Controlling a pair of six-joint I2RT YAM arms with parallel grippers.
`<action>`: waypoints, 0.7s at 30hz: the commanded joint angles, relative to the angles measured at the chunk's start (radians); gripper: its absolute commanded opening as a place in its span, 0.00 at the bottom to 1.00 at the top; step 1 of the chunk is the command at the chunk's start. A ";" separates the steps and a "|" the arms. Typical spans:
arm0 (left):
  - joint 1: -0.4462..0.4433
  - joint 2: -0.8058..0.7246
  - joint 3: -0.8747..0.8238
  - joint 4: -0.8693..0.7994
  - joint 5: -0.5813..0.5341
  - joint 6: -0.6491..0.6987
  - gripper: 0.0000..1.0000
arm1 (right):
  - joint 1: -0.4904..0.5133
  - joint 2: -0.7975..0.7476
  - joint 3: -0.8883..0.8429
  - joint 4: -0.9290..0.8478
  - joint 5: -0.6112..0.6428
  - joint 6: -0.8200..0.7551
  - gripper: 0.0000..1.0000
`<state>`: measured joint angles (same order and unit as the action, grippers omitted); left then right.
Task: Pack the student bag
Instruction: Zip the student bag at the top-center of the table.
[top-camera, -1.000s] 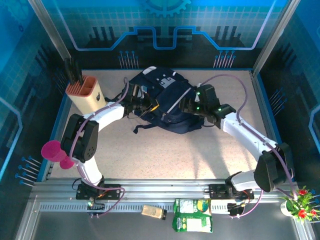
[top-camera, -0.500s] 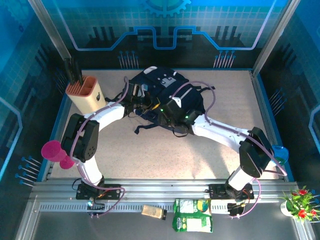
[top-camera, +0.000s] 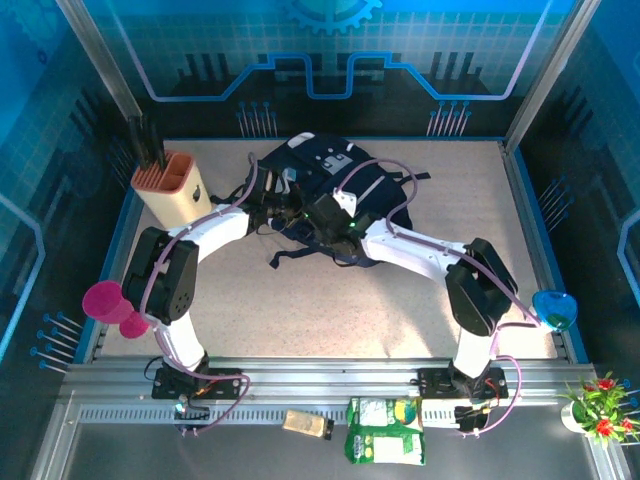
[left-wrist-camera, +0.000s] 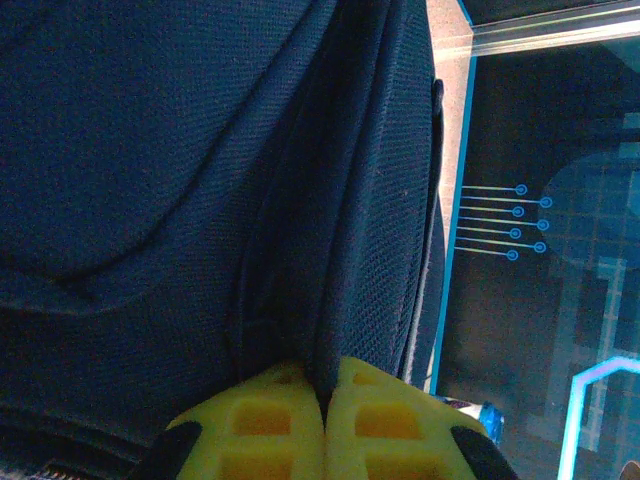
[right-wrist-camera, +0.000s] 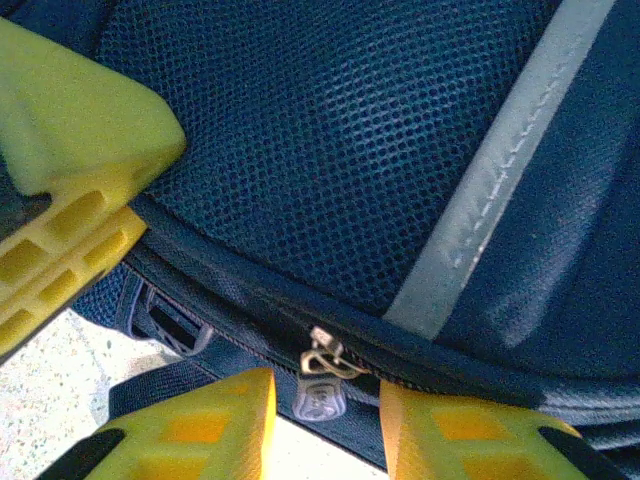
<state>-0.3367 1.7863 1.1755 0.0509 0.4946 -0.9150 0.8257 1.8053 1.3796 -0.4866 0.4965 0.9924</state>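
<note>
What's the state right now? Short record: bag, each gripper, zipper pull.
bag: student bag lying on the table
left gripper: shut, pinching a fold of the bag's fabric
right gripper: open, one finger on each side of the zipper pull, not closed on it
zipper pull: at the bag's lower edge in the right wrist view
nearby: pen holder left of the bag

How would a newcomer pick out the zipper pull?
Start at the big navy student bag. Along its dark zipper seam, near the pale grey stripe, the zipper pull hangs inside the open right pincer. It is the one small silvery metal piece there.
</note>
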 joint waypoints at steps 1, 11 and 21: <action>-0.016 -0.005 0.005 0.073 0.105 0.022 0.00 | 0.001 0.034 0.051 -0.046 0.045 0.019 0.31; -0.011 -0.007 0.025 0.039 0.083 0.045 0.00 | -0.029 -0.019 -0.024 -0.097 0.050 0.028 0.08; 0.001 -0.003 0.037 0.008 0.070 0.064 0.00 | -0.049 -0.173 -0.200 -0.092 0.061 0.000 0.03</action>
<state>-0.3374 1.7870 1.1755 0.0376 0.4957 -0.8906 0.7967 1.6756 1.2224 -0.5236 0.4988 1.0008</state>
